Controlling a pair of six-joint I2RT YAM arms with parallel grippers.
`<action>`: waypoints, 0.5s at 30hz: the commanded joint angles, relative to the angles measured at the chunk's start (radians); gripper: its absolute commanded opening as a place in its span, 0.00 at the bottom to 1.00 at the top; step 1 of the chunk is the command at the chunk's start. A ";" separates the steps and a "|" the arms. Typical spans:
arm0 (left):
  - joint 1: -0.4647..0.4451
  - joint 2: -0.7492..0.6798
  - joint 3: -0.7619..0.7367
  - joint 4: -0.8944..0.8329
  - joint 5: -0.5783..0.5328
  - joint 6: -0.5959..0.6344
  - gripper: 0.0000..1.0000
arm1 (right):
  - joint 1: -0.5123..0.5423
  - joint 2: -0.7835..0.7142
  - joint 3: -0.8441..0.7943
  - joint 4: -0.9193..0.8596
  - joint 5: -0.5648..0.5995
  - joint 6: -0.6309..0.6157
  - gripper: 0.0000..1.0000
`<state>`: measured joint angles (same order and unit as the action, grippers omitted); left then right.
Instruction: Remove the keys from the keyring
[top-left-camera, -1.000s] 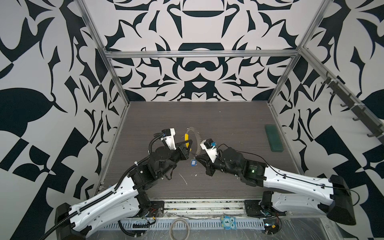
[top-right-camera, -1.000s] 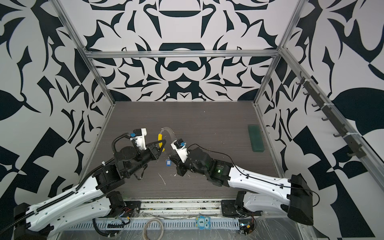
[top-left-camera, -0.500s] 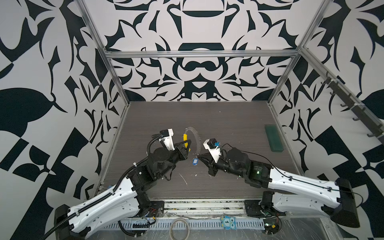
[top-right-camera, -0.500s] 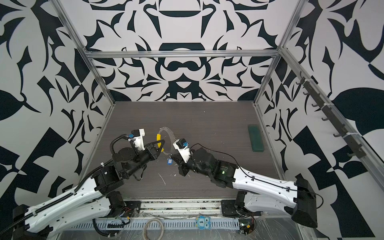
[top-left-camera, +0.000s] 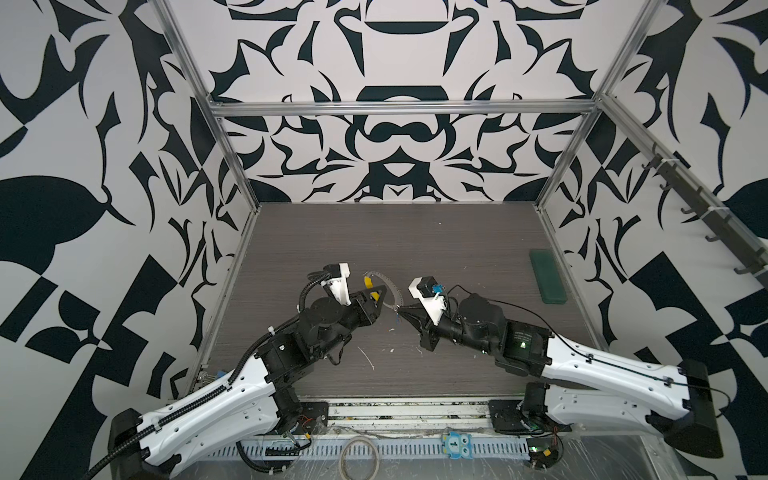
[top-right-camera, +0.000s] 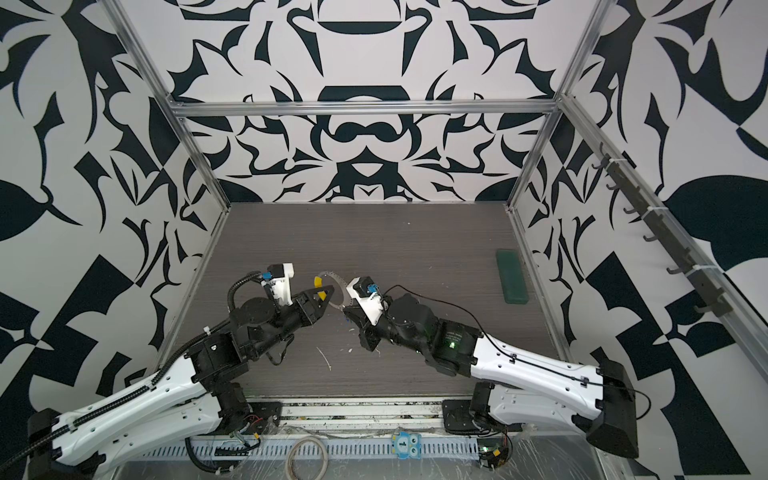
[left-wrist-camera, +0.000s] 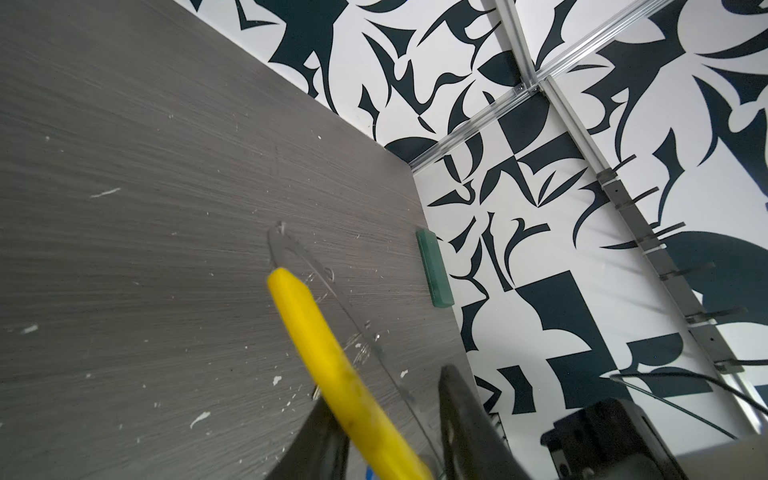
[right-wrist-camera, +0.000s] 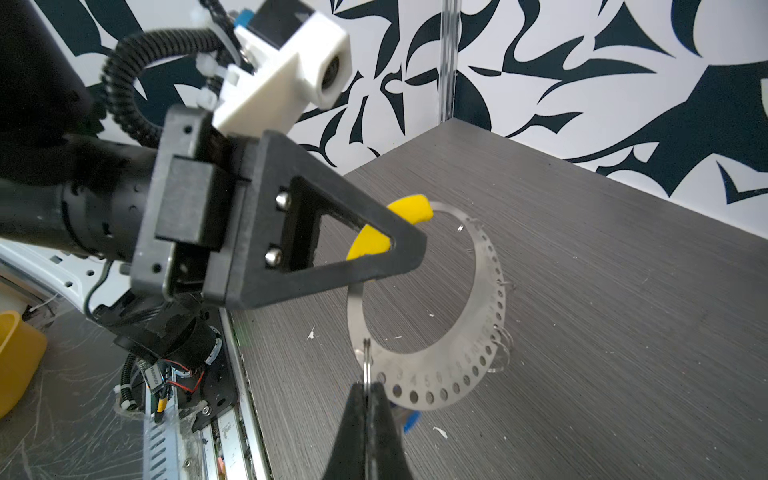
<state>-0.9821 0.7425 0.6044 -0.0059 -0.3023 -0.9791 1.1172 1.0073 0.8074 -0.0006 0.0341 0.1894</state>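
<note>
Right wrist view shows the right gripper (right-wrist-camera: 365, 388) clenched tight, fingertips pinched on a small metal ring (right-wrist-camera: 366, 363) that threads through the near end of the keyring (right-wrist-camera: 478, 365). A bit of blue key (right-wrist-camera: 409, 417) peeks out just behind those fingertips; its link to the ring is hidden. Keyring is a flat grey crescent band with a row of holes and stamped numbers, and a curved yellow section (right-wrist-camera: 409, 210) at the other end. Left gripper (right-wrist-camera: 411, 245) comes in from the side, one black triangular finger in front of the yellow section. Left wrist view: left gripper (left-wrist-camera: 386, 384) is released, jaws apart. The yellow section (left-wrist-camera: 332, 365) passes between them, lying against one finger (left-wrist-camera: 320, 436) with a clear gap to the other, grey band blurred beyond it. In both top views the grippers sit tip to tip near the middle of the table (top-left-camera: 415, 241) (top-right-camera: 374, 241): left gripper (top-left-camera: 384, 291) (top-right-camera: 330, 291) at the yellow end, right gripper (top-left-camera: 400, 309) (top-right-camera: 345, 311) at the grey end. The keyring (top-left-camera: 392, 289) (top-right-camera: 340, 286) arcs between them, blue key (top-left-camera: 398, 319) (top-right-camera: 345, 320) dangling just under the right tip. Cannot tell whether the keyring touches the table. Green block (top-left-camera: 547, 276) (top-right-camera: 512, 276) lies flat well apart, near the table's right edge, and also shows in the left wrist view (left-wrist-camera: 434, 270). Beige hoop (top-left-camera: 359, 457) (top-right-camera: 308, 457) lies on the front ledge below the table
</note>
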 joint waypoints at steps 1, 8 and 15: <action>-0.002 -0.054 -0.036 -0.042 0.014 -0.015 0.42 | -0.004 -0.013 0.072 -0.003 0.000 -0.045 0.00; -0.003 -0.158 -0.095 -0.080 0.066 -0.015 0.46 | -0.078 -0.031 0.072 -0.019 -0.063 -0.051 0.00; -0.003 -0.236 -0.108 -0.164 0.150 0.057 0.50 | -0.150 -0.057 0.080 -0.069 -0.187 -0.058 0.00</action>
<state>-0.9829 0.5362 0.5117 -0.1249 -0.2016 -0.9665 0.9760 0.9791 0.8375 -0.0761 -0.0860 0.1490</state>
